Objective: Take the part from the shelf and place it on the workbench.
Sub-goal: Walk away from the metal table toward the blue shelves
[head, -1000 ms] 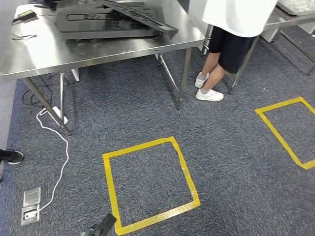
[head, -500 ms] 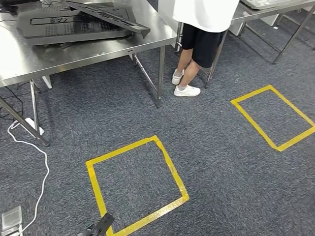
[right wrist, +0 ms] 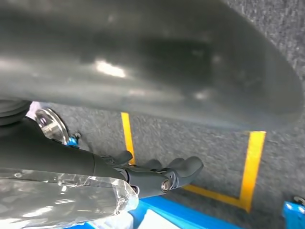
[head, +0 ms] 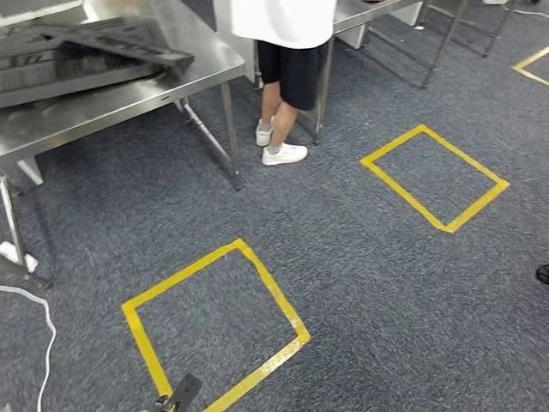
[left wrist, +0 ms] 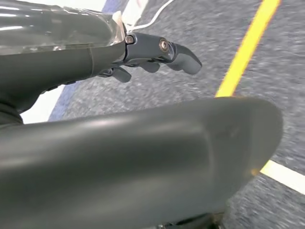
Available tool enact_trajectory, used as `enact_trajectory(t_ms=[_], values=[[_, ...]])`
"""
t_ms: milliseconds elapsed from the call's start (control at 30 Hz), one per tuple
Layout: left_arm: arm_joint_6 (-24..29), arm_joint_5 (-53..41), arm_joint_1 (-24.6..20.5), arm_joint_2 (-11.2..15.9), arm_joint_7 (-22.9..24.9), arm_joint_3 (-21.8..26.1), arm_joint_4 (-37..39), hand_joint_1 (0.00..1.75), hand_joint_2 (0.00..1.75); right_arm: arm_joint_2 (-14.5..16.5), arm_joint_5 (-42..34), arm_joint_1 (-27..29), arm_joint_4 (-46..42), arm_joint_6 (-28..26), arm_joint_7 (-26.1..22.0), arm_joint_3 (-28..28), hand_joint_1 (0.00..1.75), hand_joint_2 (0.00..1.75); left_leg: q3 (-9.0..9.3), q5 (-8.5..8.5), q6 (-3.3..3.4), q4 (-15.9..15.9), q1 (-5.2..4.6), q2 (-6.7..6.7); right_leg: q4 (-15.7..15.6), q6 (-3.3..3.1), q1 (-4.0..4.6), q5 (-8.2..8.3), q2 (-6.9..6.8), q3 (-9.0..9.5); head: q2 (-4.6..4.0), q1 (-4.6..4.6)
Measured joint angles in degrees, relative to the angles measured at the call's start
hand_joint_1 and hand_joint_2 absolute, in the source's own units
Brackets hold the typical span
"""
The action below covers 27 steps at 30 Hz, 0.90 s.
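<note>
A steel workbench (head: 123,94) stands at the far left in the head view, with flat black panel parts (head: 97,47) lying on it. A dark tip of my left hand (head: 180,393) shows at the bottom edge, over the carpet. In the left wrist view my left hand (left wrist: 158,50) hangs above the floor, its fingers stretched out and holding nothing. In the right wrist view my right hand (right wrist: 158,174) hangs the same way, fingers apart and empty.
A person in a white shirt and black shorts (head: 292,69) stands by the workbench's far corner. Three yellow tape squares (head: 214,326) (head: 434,176) mark the grey carpet. A white cable (head: 45,343) trails at the left. Another steel table (head: 389,13) stands behind the person.
The camera has turned to the right, so the whole scene has slid left in the picture. Both hands still hang empty.
</note>
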Motion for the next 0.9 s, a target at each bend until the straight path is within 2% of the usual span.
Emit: enact_trajectory(t_ms=[67, 100, 133, 167, 200, 267, 300, 333, 400, 433, 500, 533, 567, 600, 633, 667, 700, 733, 800, 833, 867, 900], values=[[0.01, 0.00, 0.21, 0.00, -0.02, 0.05, 0.00, 0.00, 0.00, 0.32, 0.59, -0.23, 0.28, 0.67, -0.12, 0.50, 0.00, 0.00, -3.38, -3.70, 0.06, 7.58, 0.01, -2.29, -0.12, -0.49, 0.02, -0.04, 1.41, 0.15, 0.00, -0.11], [0.01, 0.01, 0.35, 0.01, -0.01, 0.10, 0.00, 0.00, 0.00, 0.43, 0.86, -0.29, 0.42, 1.01, -0.18, 0.78, 0.00, 0.00, -5.12, -4.81, 0.09, 10.99, -0.01, -2.74, -0.09, -0.62, 0.09, -0.10, 2.24, 0.21, 0.00, -0.11], [0.01, 0.01, 0.46, 0.01, -0.01, 0.17, 0.00, 0.00, 0.00, 0.51, 1.11, -0.29, 0.56, 1.31, -0.21, 1.00, 0.00, 0.00, -6.20, -4.86, 0.15, 12.74, -0.04, -2.96, -0.05, -0.67, 0.16, -0.15, 3.12, 0.30, 0.00, -0.10], [0.01, 0.01, 0.51, 0.02, -0.01, 0.27, 0.00, 0.00, 0.00, 0.57, 1.37, -0.27, 0.69, 1.57, -0.24, 1.18, 0.00, 0.00, -6.35, -3.74, 0.23, 12.31, -0.04, -3.13, 0.03, -0.67, 0.18, -0.23, 4.03, 0.44, 0.00, -0.10], [0.01, 0.01, 0.51, 0.02, -0.03, 0.37, 0.00, 0.00, 0.00, 0.62, 1.63, -0.24, 0.81, 1.83, -0.25, 1.38, 0.00, 0.00, -5.50, -1.57, 0.33, 9.67, 0.00, -3.47, 0.16, -0.61, 0.19, -0.37, 4.93, 0.62, 0.00, -0.10], [0.02, -0.01, 0.50, 0.02, -0.10, 0.54, 0.00, 0.00, 0.00, 0.75, 2.53, -0.24, 1.08, 2.52, -0.19, 1.97, 0.00, 0.00, -2.72, 2.78, 0.55, 2.19, 0.27, -5.67, 0.78, -0.28, 0.20, -0.85, 6.60, 0.73, -0.01, -0.08], [0.02, -0.04, 0.50, 0.02, -0.14, 0.58, 0.00, 0.00, 0.00, 0.80, 3.27, -0.27, 1.20, 3.02, -0.11, 2.39, 0.00, 0.00, -1.68, 3.78, 0.63, -0.42, 0.37, -6.80, 1.15, -0.03, 0.17, -1.06, 7.36, 0.55, -0.01, -0.06], [0.02, -0.07, 0.50, 0.02, -0.15, 0.62, 0.00, 0.00, 0.00, 0.84, 4.11, -0.26, 1.33, 3.56, 0.03, 2.88, 0.00, 0.00, -1.18, 3.94, 0.70, -1.72, 0.39, -7.62, 1.43, 0.26, 0.09, -1.18, 8.00, 0.25, -0.01, -0.04], [0.02, -0.14, 0.40, 0.02, -0.07, 0.66, 0.00, 0.00, 0.00, 0.91, 5.93, 0.03, 1.57, 4.68, 0.31, 3.88, 0.00, 0.00, -1.01, 3.59, 1.05, -2.13, 0.25, -7.28, 1.53, 0.91, -0.15, -1.15, 9.10, -0.26, -0.01, -0.04], [0.02, -0.16, 0.32, 0.02, -0.03, 0.68, 0.00, 0.00, 0.00, 0.97, 6.93, 0.28, 1.71, 5.26, 0.40, 4.43, 0.00, 0.00, -0.95, 3.68, 1.31, -2.30, 0.27, -6.78, 1.72, 1.24, -0.18, -1.31, 8.64, -0.39, 0.00, -0.03], [0.02, -0.21, 0.21, -0.02, 0.01, 0.70, 0.00, 0.00, 0.00, 1.11, 8.86, 0.50, 1.95, 6.46, 0.43, 5.71, 0.00, 0.00, -0.71, 3.74, 1.94, -2.59, 0.40, -5.49, 4.65, 1.95, -0.10, -3.07, 5.41, -1.79, 0.00, 0.14], [0.03, -0.21, 0.25, -0.03, 0.00, 0.70, 0.00, 0.00, 0.00, 1.20, 9.56, 0.41, 2.04, 7.05, 0.41, 6.42, 0.00, 0.00, -0.59, 3.64, 2.15, -2.63, 0.36, -4.69, 7.87, 2.29, -0.14, -4.70, 3.34, -3.37, 0.00, 0.22], [0.06, -0.22, 0.33, -0.03, -0.01, 0.71, 0.00, 0.00, 0.00, 1.26, 10.02, 0.23, 2.15, 7.53, 0.40, 7.05, 0.00, 0.00, -0.50, 3.48, 2.31, -2.63, 0.31, -3.81, 11.96, 2.61, -0.27, -6.50, 2.04, -5.51, 0.00, 0.28], [0.13, -0.24, 0.43, -0.02, -0.04, 0.72, 0.00, 0.00, 0.00, 1.34, 10.30, 0.09, 2.26, 7.92, 0.39, 7.60, 0.00, 0.00, -0.41, 3.32, 2.37, -2.62, 0.26, -2.93, 15.80, 2.84, -0.48, -7.84, 1.53, -7.58, 0.00, 0.28], [0.25, -0.27, 0.46, -0.01, -0.09, 0.72, 0.00, 0.00, 0.00, 1.43, 10.52, 0.04, 2.37, 8.20, 0.40, 8.06, 0.00, 0.00, -0.29, 3.15, 2.34, -2.62, 0.24, -2.13, 18.17, 3.02, -0.66, -8.24, 1.31, -8.95, 0.00, 0.28], [0.37, -0.32, 0.43, 0.00, -0.17, 0.73, 0.00, 0.00, 0.00, 1.51, 10.72, 0.08, 2.48, 8.35, 0.42, 8.46, 0.00, 0.00, -0.11, 2.95, 2.27, -2.61, 0.25, -1.41, 18.35, 3.14, -0.80, -7.48, 1.12, -9.20, 0.00, 0.28], [0.48, -0.37, 0.37, 0.00, -0.26, 0.73, 0.00, 0.00, 0.00, 1.57, 10.89, 0.16, 2.55, 8.45, 0.47, 8.83, 0.00, 0.00, 0.20, 2.70, 2.13, -2.62, 0.26, -0.78, 16.00, 3.14, -0.87, -5.65, 0.79, -8.14, 0.00, 0.29], [0.57, -0.40, 0.33, 0.00, -0.34, 0.73, 0.00, 0.00, 0.00, 1.61, 11.03, 0.20, 2.61, 8.50, 0.55, 9.15, 0.00, 0.00, 0.58, 2.41, 1.94, -2.63, 0.26, -0.17, 11.92, 3.03, -0.84, -3.28, -0.05, -6.17, 0.00, 0.29], [0.67, -0.40, 0.29, 0.00, -0.54, 0.73, 0.00, 0.00, 0.00, 1.64, 11.28, 0.03, 2.72, 8.59, 0.76, 9.66, 0.00, 0.00, 1.26, 1.85, 1.40, -2.69, 0.06, 0.93, 4.70, 2.42, -0.21, -0.54, -2.60, -2.64, 0.00, 0.29], [0.71, -0.38, 0.27, 0.00, -0.64, 0.73, 0.00, 0.00, 0.00, 1.66, 11.38, -0.09, 2.77, 8.61, 0.84, 9.84, 0.00, 0.00, 1.45, 1.63, 1.12, -2.74, -0.07, 1.47, 2.99, 2.02, 0.13, -0.24, -3.49, -1.91, 0.00, 0.27], [0.72, -0.37, 0.23, -0.01, -0.75, 0.73, 0.00, 0.00, 0.00, 1.68, 11.44, -0.15, 2.82, 8.63, 0.88, 9.99, 0.00, 0.00, 1.60, 1.49, 0.86, -2.85, -0.18, 2.05, 2.59, 1.60, 0.47, -0.56, -3.64, -1.88, 0.00, 0.26], [0.73, -0.36, 0.14, -0.02, -0.83, 0.73, 0.00, 0.00, 0.00, 1.70, 11.45, -0.15, 2.85, 8.64, 0.90, 10.10, 0.00, 0.00, 1.81, 1.39, 0.59, -3.01, -0.21, 2.65, 2.40, 1.14, 0.58, -0.53, -3.05, -2.01, -0.01, 0.25]])
